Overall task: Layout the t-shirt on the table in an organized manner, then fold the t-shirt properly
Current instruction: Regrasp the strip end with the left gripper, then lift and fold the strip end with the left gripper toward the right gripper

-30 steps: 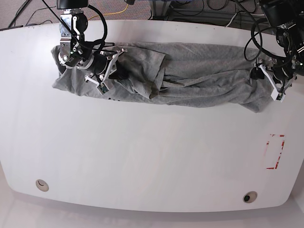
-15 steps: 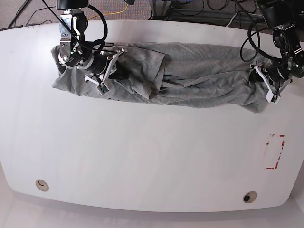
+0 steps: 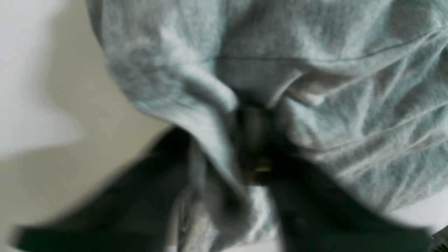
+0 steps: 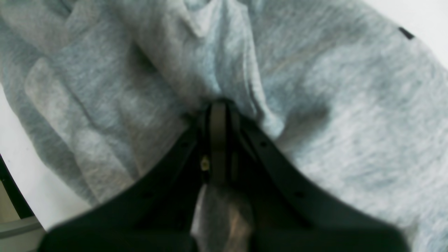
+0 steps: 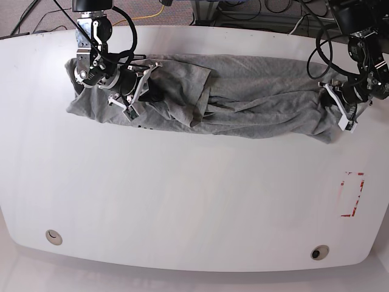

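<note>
1. In the base view, the t-shirt (image 5: 243, 97) lay bunched in a long wrinkled band across the far part of the table (image 5: 182, 201). The right gripper (image 5: 135, 91) sat on its end at that view's left, the left gripper (image 5: 340, 106) at its other end.
2. In the left wrist view, blurred grey cloth (image 3: 315, 87) filled the middle and right of the frame. A fold ran down between the dark jaws of the left gripper (image 3: 250, 140), which seemed pinched on the t-shirt, though the blur left this unsure.
3. In the right wrist view, the right gripper (image 4: 218, 115) was closed, with a ridge of t-shirt (image 4: 196, 63) clamped between its narrow jaws. White table (image 4: 31, 189) showed at lower left.
</note>
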`<control>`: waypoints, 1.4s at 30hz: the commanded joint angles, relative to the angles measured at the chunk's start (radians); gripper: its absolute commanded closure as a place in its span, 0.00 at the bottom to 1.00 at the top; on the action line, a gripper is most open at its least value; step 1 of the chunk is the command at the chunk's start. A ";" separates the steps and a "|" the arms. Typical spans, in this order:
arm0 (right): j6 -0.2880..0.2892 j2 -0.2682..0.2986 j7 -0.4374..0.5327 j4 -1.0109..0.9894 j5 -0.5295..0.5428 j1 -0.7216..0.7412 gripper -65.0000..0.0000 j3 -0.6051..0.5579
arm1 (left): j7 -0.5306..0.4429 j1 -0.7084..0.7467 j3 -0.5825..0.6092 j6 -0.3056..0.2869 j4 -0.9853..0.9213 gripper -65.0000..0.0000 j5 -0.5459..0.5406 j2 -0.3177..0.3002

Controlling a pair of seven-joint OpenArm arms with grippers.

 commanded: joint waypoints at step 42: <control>-0.002 0.004 0.001 0.012 -0.006 0.021 0.99 0.002 | 0.261 -0.179 0.391 -0.001 0.506 1.00 0.006 0.263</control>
